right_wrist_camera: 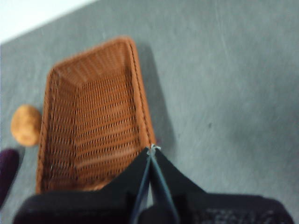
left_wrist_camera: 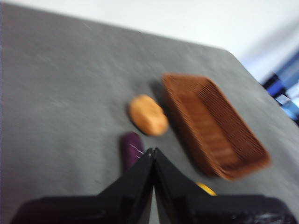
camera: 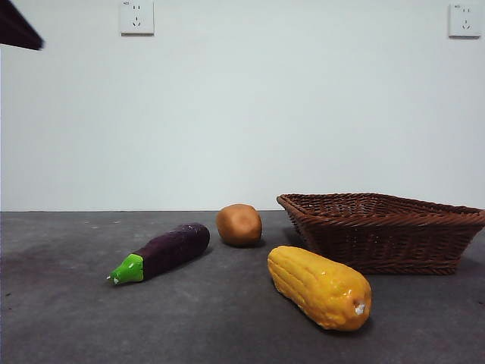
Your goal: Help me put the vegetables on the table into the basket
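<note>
Three vegetables are lying on the table (camera: 68,303), none in the basket (camera: 383,243). The basket is sitting at the right, toward the far side, and nothing is showing inside it in the right wrist view. The corn cob (camera: 320,287) is lying nearest the camera, just in front of the basket's near left corner, its long axis running diagonally. The potato (camera: 239,224) is resting farther back, just left of the basket and apart from it. The eggplant (camera: 163,252) is lying left of the potato, green cap pointing near and left.

The left gripper (left_wrist_camera: 153,151) is hanging high at the far left, well left of the eggplant, jaws pressed together, gripping nothing. The right gripper (right_wrist_camera: 151,149) is hanging short of the basket, its jaws likewise closed tip to tip and holding nothing. In the front view only a dark arm tip (camera: 17,29) is showing at the top left corner.
</note>
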You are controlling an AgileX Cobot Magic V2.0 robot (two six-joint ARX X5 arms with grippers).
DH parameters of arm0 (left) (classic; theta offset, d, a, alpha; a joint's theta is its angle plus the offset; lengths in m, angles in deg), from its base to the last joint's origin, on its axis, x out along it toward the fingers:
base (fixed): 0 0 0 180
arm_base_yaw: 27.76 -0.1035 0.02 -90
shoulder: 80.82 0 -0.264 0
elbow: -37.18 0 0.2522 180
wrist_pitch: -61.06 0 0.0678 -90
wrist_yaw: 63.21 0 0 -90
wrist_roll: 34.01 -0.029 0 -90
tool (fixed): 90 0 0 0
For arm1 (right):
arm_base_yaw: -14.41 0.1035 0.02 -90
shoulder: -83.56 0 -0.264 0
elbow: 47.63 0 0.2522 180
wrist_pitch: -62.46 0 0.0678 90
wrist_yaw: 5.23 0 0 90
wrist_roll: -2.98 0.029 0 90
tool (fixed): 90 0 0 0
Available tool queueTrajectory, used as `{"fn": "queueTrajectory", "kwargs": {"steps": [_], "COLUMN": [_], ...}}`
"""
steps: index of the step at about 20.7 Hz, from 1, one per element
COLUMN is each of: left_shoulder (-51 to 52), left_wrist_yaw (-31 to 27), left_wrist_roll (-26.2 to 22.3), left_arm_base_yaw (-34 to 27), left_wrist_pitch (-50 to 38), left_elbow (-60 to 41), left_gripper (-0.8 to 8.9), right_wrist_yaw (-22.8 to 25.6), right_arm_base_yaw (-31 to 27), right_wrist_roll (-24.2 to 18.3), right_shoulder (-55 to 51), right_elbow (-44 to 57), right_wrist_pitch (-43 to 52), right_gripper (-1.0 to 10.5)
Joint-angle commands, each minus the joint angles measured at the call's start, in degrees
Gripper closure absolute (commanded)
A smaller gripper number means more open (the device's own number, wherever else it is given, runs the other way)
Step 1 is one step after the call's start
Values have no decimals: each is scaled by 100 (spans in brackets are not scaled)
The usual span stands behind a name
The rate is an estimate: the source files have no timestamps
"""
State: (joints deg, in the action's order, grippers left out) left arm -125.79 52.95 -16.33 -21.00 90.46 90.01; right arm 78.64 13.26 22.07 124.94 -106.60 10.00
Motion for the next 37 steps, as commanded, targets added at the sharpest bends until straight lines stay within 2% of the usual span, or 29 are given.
{"fn": "queueTrajectory", "kwargs": {"steps": [1,4,8,9,11,12,13,23,29,35,37], "left_shoulder": [-398,-894,-1252,-1287,-1333,-1349,-1355,-1510,-1515,-1515,-1515], "left_wrist_yaw": [765,1451,1626,1628,1624,1626,1624,1624,1626,1622,1622], "left_wrist_roll": [33,31,7,7,-48,-94,-151,-1082,-1176,-1174,-1172], "left_arm_base_yaw": [-17,-4,76,96,133,146,151,153,160,160,160], "left_wrist_pitch": [77,485,758,756,785,809,870,2070,2107,2124,2127], "left_elbow": [225,581,824,824,824,824,824,824,824,824,824], "left_gripper": [817,817,817,817,817,817,817,817,818,817,818], "right_wrist_yaw": [-417,-1154,-1274,-1259,-1248,-1252,-1252,-1244,-1233,-1241,-1250], "right_arm_base_yaw": [-4,-4,-2,-2,0,0,7,44,90,120,120], "right_wrist_roll": [-109,-446,-791,-907,-927,-929,-953,-1528,-1617,-1657,-1657], "right_shoulder": [319,1053,2347,2682,3353,3657,3932,6271,7217,7720,7827], "right_elbow": [-210,-623,-1429,-1659,-2146,-2369,-2575,-4247,-4918,-5075,-5075], "right_wrist_pitch": [-122,-507,-1255,-1434,-1718,-1773,-1799,-2004,-2006,-1888,-1873], "right_gripper": [947,946,922,830,537,440,401,410,413,426,539]}}
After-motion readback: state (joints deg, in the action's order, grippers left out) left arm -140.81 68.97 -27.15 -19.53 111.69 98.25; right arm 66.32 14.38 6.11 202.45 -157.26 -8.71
